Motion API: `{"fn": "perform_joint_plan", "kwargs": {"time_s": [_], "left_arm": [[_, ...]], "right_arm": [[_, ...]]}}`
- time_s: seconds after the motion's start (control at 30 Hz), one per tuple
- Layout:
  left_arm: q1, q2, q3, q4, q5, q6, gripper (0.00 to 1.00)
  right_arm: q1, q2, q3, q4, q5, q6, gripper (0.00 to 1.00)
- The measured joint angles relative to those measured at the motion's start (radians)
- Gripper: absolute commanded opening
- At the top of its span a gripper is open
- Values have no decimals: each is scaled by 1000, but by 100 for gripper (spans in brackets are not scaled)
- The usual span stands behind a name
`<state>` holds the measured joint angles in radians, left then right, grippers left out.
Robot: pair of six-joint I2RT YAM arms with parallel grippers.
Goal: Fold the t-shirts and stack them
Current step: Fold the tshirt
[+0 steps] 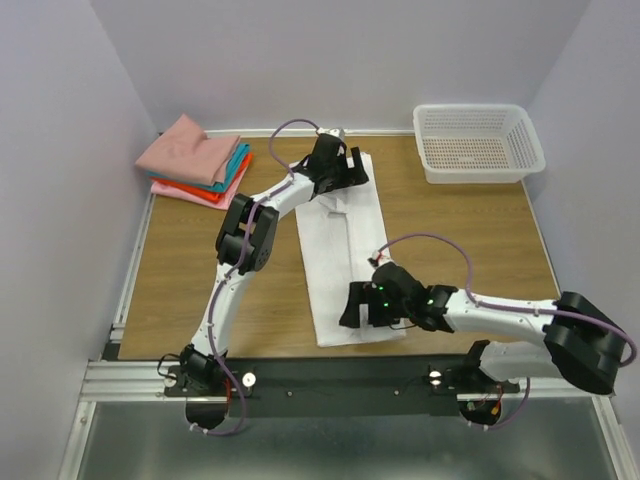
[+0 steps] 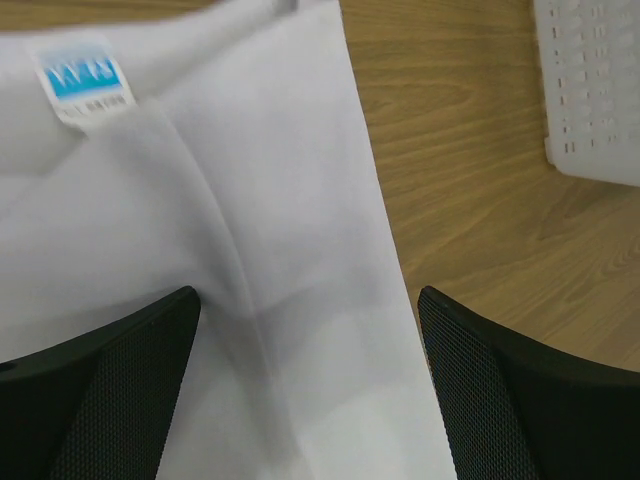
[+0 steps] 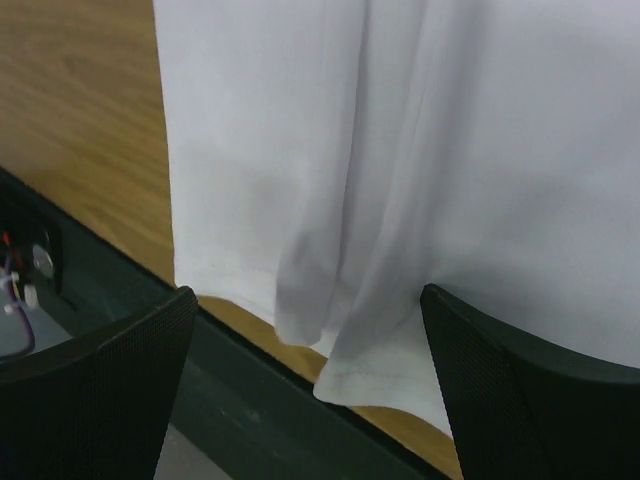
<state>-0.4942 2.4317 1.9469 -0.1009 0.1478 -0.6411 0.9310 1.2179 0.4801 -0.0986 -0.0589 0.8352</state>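
A white t-shirt [image 1: 345,255] lies as a long narrow strip down the middle of the wooden table. Its blue neck label [image 2: 85,80] shows in the left wrist view. My left gripper [image 1: 343,172] is open over the shirt's far collar end [image 2: 300,300]. My right gripper [image 1: 362,305] is open over the near hem [image 3: 330,330], which hangs in loose folds by the table's front edge. A stack of folded t-shirts [image 1: 195,160], dusty pink on top with teal, orange-red and light pink under it, sits at the far left.
A white perforated plastic basket [image 1: 478,142] stands at the far right; its wall also shows in the left wrist view [image 2: 590,90]. A black rail [image 1: 340,380] runs along the near table edge. Grey walls close in the sides and back.
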Motion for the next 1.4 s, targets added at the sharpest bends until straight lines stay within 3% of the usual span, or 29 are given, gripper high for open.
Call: {"fn": "perform_joint_plan", "kwargs": {"time_s": [0.17, 0.37, 0.7, 0.83, 0.9, 1.13, 1.3, 1.4], "left_arm": [[-13, 118, 208, -80, 44, 23, 98], [-16, 129, 235, -102, 73, 54, 98], [-14, 76, 231, -126, 91, 104, 98], [-21, -127, 45, -134, 54, 116, 98], [-30, -303, -108, -118, 16, 114, 98], [-114, -964, -787, 33, -136, 1, 99], [-234, -1119, -1192, 12, -204, -117, 98], [-351, -1207, -1376, -113, -215, -224, 98]], "right_arm": [[145, 106, 81, 2, -44, 3, 100], [161, 93, 121, -31, -8, -5, 100], [161, -158, 127, -66, 253, 61, 100], [161, -307, 22, -65, 357, 141, 100], [161, -357, -29, -83, 389, 169, 100], [160, -479, -71, -137, 414, 216, 100], [158, -468, -74, -198, 392, 230, 100], [158, -438, -74, -243, 377, 231, 100]]}}
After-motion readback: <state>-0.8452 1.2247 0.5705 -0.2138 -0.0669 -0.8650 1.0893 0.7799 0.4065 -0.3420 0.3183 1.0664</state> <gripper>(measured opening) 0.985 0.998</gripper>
